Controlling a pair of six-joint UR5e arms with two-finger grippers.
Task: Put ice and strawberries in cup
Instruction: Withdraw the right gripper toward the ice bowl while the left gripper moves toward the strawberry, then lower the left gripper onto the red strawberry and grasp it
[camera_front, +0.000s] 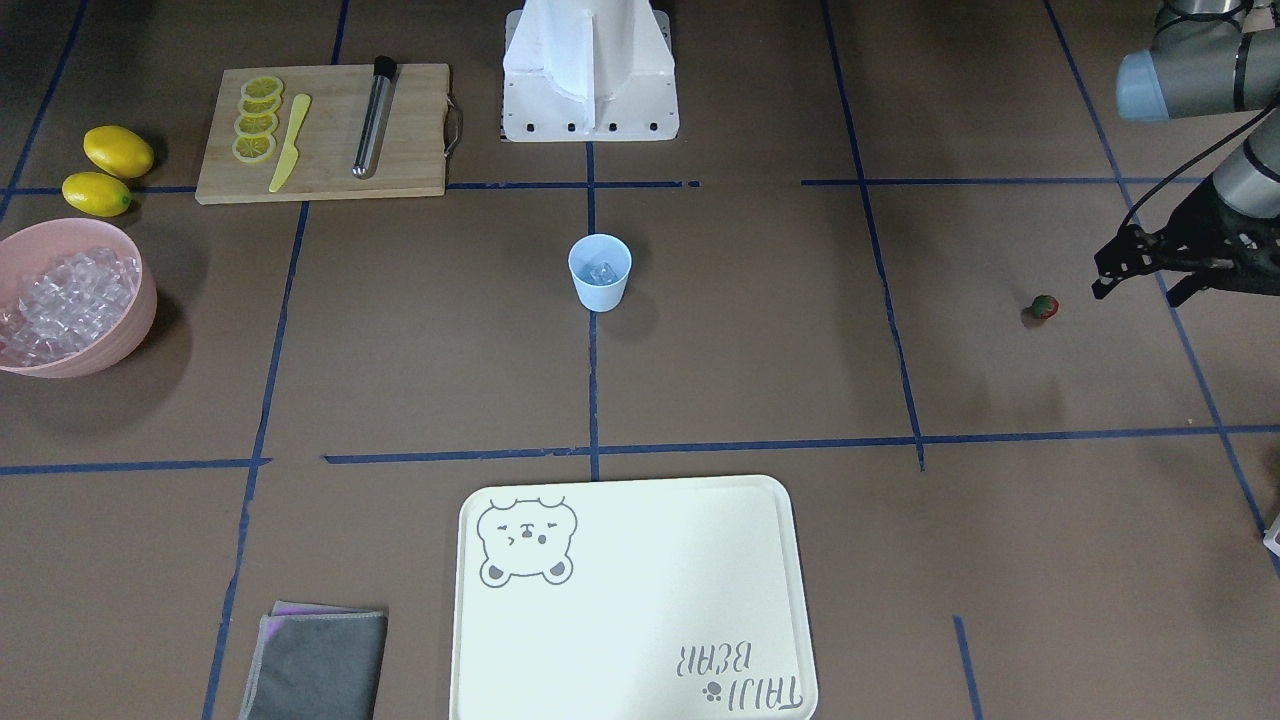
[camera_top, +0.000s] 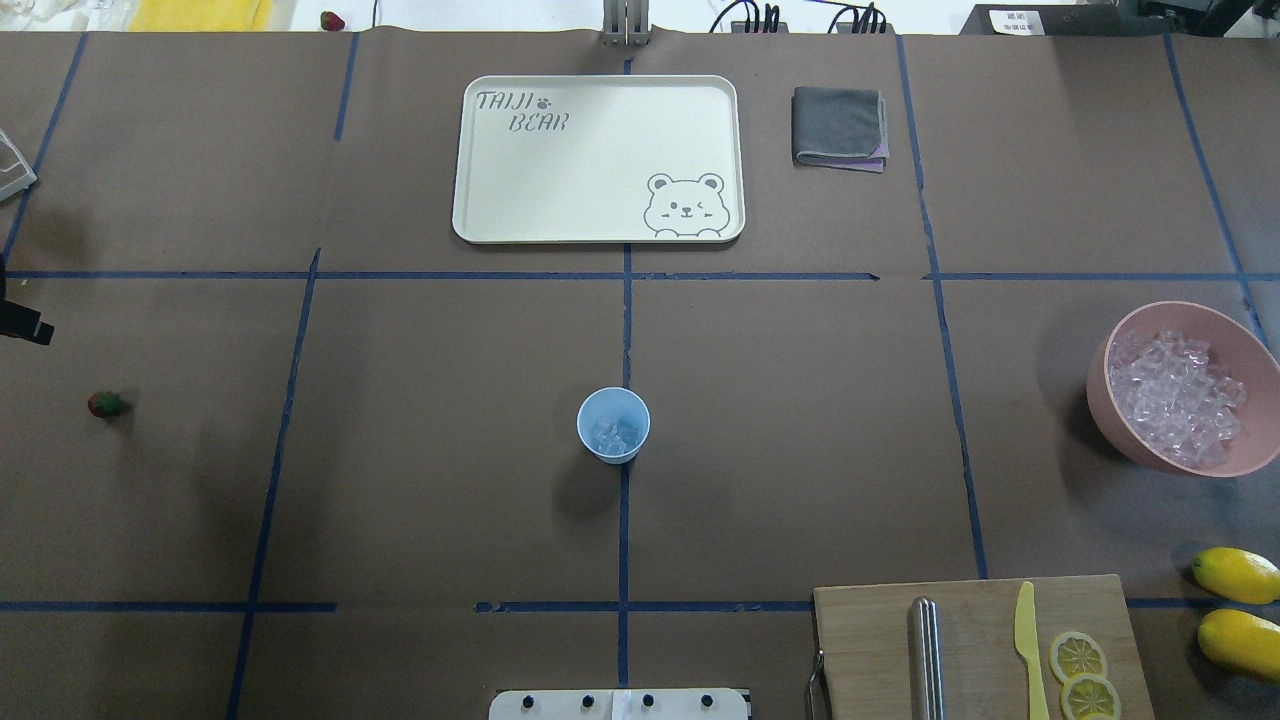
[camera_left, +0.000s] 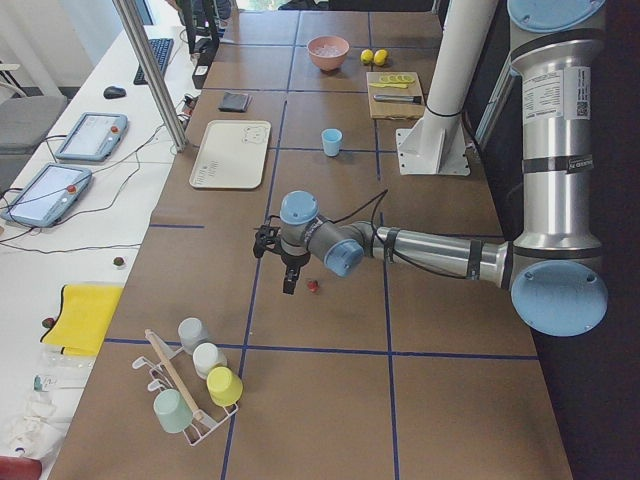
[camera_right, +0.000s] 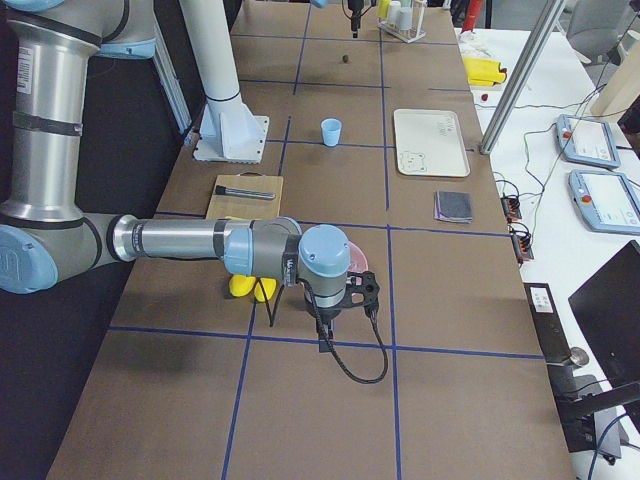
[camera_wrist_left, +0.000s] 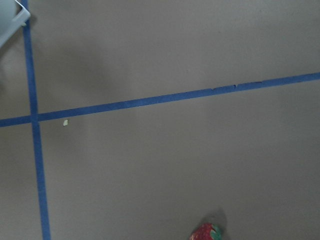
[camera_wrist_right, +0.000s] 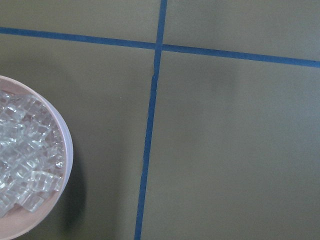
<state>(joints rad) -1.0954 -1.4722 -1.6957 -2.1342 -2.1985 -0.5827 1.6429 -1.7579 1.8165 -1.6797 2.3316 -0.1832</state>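
Surface: brown table (camera_top: 400, 450), blue tape grid (camera_top: 627, 330).
Centre: pale blue plastic cup (camera_top: 613, 425) holding clear ice (camera_top: 612, 434).
Left edge: red strawberry (camera_top: 106, 404); left gripper (camera_front: 1138, 293) spread, empty.
Right gripper (camera_right: 350, 310): jaws spread, empty.

Wide bare table (camera_front: 800, 350) between strawberry (camera_front: 1044, 306) and cup (camera_front: 600, 272), pink bowl (camera_front: 132, 330) well apart

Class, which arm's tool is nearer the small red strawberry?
Left. The left tool is close beside the small red strawberry; the right tool is far off, by the round pink bowl.
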